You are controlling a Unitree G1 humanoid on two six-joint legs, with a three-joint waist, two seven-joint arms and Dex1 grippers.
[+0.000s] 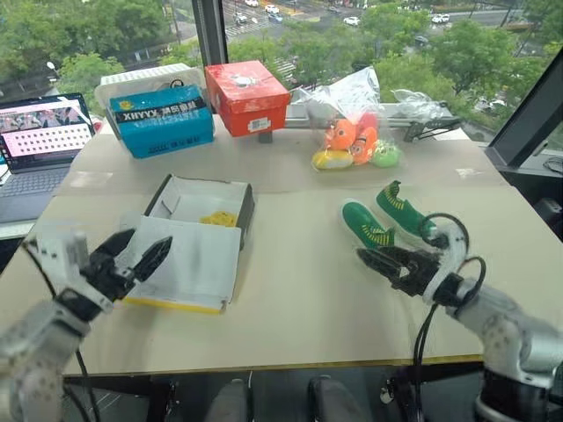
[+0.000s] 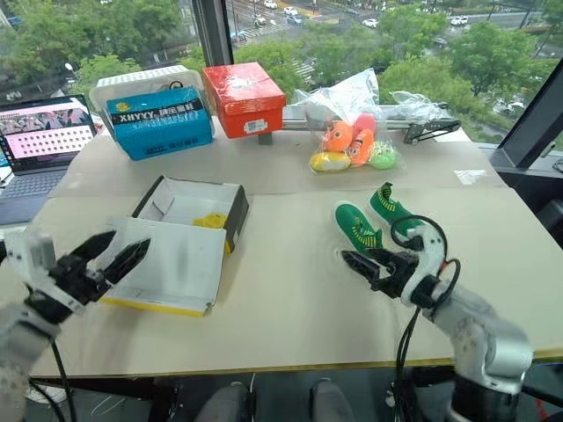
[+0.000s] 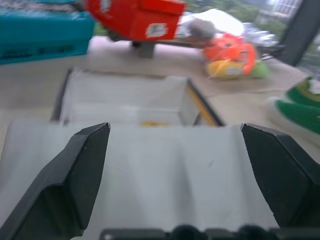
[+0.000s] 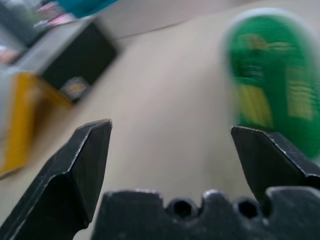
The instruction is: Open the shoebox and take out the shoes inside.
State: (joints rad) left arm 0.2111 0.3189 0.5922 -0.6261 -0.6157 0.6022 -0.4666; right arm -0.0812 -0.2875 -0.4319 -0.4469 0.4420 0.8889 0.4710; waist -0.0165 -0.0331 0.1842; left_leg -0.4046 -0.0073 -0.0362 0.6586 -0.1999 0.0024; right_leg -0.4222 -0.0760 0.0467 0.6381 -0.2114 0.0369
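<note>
The shoebox (image 1: 199, 204) lies open left of the table's middle. Its lid (image 1: 193, 268) is folded toward me, white inside up, with a yellow edge; a small yellow thing (image 1: 220, 218) sits in the tray. The shoes, two small green ones (image 1: 367, 226) (image 1: 400, 208), lie side by side on the table to the right of the box. My left gripper (image 1: 149, 239) hangs open over the lid's left part, holding nothing; the left wrist view has the lid (image 3: 165, 170) between its fingers. My right gripper (image 1: 368, 264) is open just in front of the nearer shoe (image 4: 270, 80), empty.
At the back stand a blue box (image 1: 163, 123), a red-orange box (image 1: 248, 95) and a plastic bag of orange and yellow plush toys (image 1: 356, 141). A laptop (image 1: 40, 141) sits on a side table at far left. The table's front edge (image 1: 290, 362) is close to me.
</note>
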